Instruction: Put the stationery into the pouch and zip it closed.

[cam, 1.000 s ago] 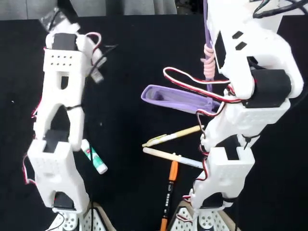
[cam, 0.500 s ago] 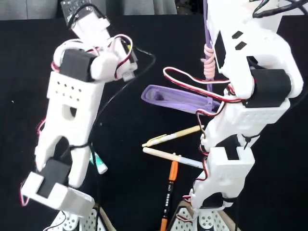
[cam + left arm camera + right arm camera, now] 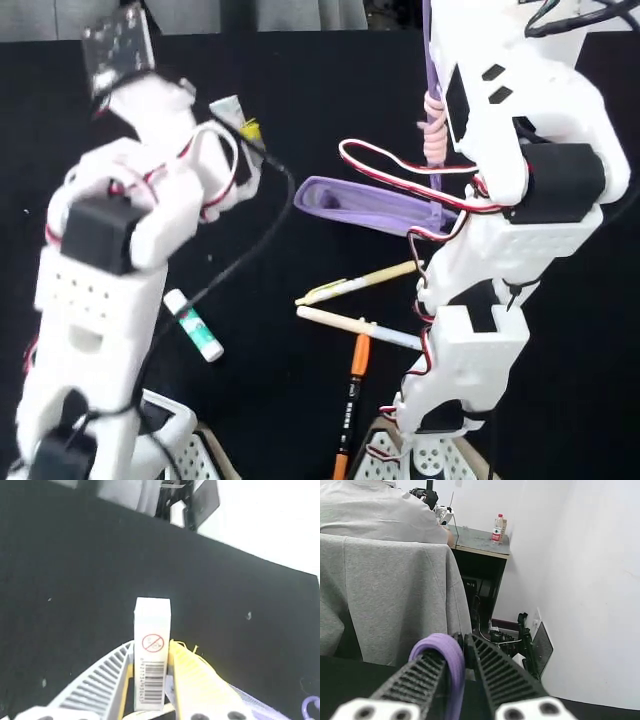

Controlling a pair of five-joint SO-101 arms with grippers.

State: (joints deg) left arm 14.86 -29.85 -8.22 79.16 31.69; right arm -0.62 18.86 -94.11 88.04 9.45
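My left tool (image 3: pixel 152 647) is clamped on a small white box (image 3: pixel 152 620) with a barcode label. The box stands lengthwise in the grip and its far end sticks out past the fingertips over the black surface (image 3: pixel 330 90). From above, this tool (image 3: pixel 240 125) and the box (image 3: pixel 228 106) sit toward the far side of the surface, with my left arm bent up beneath them.

My right tool (image 3: pixel 465 640) is clamped on a purple loop (image 3: pixel 437 652), which bulges out on one side of the closed fingertips. In the high view a purple cord (image 3: pixel 431 70) runs along my right arm towards the far edge.

The purple pouch (image 3: pixel 370 207) lies to the right of my left tool, between my two arms. Its mouth gapes at the end facing that tool, and its other end is tucked against my right arm.

The remaining stationery lies on the surface nearer my bases than the pouch:
- A white glue stick (image 3: pixel 195 325) with green print lies beside my left arm, well apart from the pouch.
- A yellow pen (image 3: pixel 355 283) and a cream pen (image 3: pixel 355 325) lie near each other just on the near side of the pouch, both angled across.
- An orange marker (image 3: pixel 352 400) lies nearer still, and its tip touches the cream pen.
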